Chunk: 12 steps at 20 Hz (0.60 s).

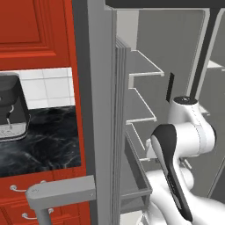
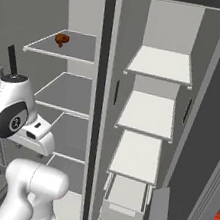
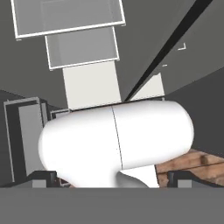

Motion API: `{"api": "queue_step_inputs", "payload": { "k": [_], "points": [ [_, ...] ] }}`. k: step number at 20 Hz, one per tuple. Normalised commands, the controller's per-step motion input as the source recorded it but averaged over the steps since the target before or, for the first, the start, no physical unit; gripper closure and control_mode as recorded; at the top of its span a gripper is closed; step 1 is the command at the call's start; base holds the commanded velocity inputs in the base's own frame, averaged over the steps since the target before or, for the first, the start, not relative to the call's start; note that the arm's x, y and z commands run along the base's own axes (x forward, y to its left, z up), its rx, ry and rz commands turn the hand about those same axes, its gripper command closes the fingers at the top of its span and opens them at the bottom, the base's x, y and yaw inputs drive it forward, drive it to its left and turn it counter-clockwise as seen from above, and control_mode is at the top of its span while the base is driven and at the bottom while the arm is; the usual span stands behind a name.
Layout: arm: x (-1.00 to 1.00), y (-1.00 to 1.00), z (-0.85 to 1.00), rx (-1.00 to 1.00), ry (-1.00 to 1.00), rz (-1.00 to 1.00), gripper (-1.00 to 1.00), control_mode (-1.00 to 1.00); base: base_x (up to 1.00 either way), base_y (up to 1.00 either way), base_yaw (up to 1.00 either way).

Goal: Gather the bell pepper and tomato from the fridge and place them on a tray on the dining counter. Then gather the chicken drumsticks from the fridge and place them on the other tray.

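The fridge [image 2: 102, 55] stands open in front of me, its pale grey shelves [image 2: 149, 113] bare on the right side. One dark red-brown chicken drumstick [image 2: 62, 39] lies on the top left shelf. My gripper [image 3: 111, 178] is open, its two dark fingertips [image 3: 41, 177] wide apart with nothing between them. It points down past my own white arm toward the fridge's lower drawers [image 3: 83, 48]. The arm [image 2: 14, 116] is folded low in front of the left compartment, well below the drumstick. The bell pepper, the tomato, both trays and the dining counter are out of view.
The fridge's left door [image 1: 99, 110] stands edge-on beside the arm, its bar handle [image 1: 61, 191] low in front. A dark coffee machine [image 1: 9, 110] sits on a black counter among red cabinets [image 1: 30, 26]. The right door [image 2: 211, 139] swings out at the right. Wooden floor [image 3: 192, 164] shows below.
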Motion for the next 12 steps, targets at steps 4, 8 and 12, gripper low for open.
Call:
{"api": "queue_step_inputs", "payload": {
  "k": [4,8,12],
  "points": [
    [0.00,0.00,0.00,0.00,0.00,0.00,-1.00,1.00,0.86,0.26,0.03],
    [0.43,0.00,0.13,0.02,-0.11,0.11,-1.00,-1.00,0.43,0.05,0.06],
    [0.98,0.02,0.45,0.09,-0.25,0.26,-1.00,-1.00,0.00,0.00,0.00]
  ]
}}
